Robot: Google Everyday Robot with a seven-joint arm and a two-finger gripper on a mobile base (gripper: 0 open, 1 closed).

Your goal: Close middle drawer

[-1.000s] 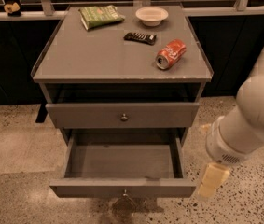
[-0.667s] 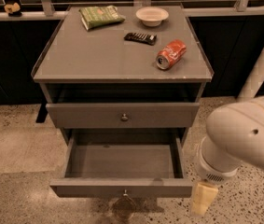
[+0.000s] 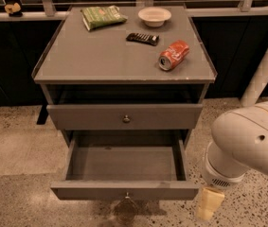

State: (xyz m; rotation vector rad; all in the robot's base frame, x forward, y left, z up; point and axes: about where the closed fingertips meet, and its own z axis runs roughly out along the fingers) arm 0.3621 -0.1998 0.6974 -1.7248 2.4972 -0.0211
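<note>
The middle drawer (image 3: 124,164) is pulled far out of the grey cabinet (image 3: 124,60). It is an empty shallow box, and its flat front carries a small round knob (image 3: 126,195). The drawer above it (image 3: 124,117) has its own knob and stands nearly shut. The lowest drawer is hidden under the open one. My gripper (image 3: 209,203) hangs below the white arm (image 3: 247,145) at the lower right. It is just right of the open drawer's front right corner and apart from it, with a cream finger pointing down.
On the cabinet top lie a red can (image 3: 174,55) on its side, a dark bar (image 3: 143,38), a white bowl (image 3: 154,16) and a green bag (image 3: 102,16). A white post (image 3: 266,67) stands at the right. The floor is speckled stone.
My arm has swung down and a little left, and the gripper has dropped to the level of the open drawer's front. The drawers have not moved.
</note>
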